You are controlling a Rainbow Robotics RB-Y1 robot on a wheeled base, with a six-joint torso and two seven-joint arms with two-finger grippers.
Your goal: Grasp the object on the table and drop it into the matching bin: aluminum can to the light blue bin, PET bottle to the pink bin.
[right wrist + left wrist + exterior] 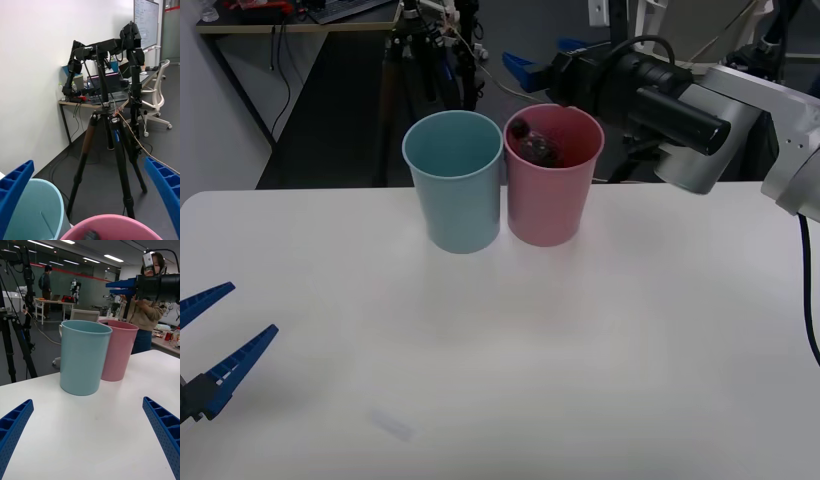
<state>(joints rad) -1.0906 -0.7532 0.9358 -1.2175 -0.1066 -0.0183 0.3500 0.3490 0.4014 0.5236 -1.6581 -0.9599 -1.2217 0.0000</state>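
Front view: a wide white table (500, 380) fills the near part of the scene. At its far edge two tall bins stand side by side, touching: the light blue bin (454, 185) on the left and the pink bin (551, 180) on the right. The PET bottle (533, 145), small and dark with a black cap, is still falling, tilted, into the pink bin, near its far left wall. The right gripper (530, 64) hangs above and just behind the pink bin's far rim, its blue fingers spread apart and holding nothing. The left gripper (210, 345) rests low at the near left edge of the table, well apart from the bins, fingers wide open and empty.

Right wrist view: the right gripper's (90, 195) two blue fingers (165, 187) stand wide apart, with the pink bin's rim (112, 225) directly between them and the light blue bin (33, 213) beside it. A dark tripod (108, 150) stands on the floor beyond.

Left wrist view: the left gripper's (90, 442) fingers (163, 431) are spread wide over bare table (90, 427). Farther off, the light blue bin (83, 358) stands in front of the pink bin (118, 350), with the right gripper (122, 287) open above them.
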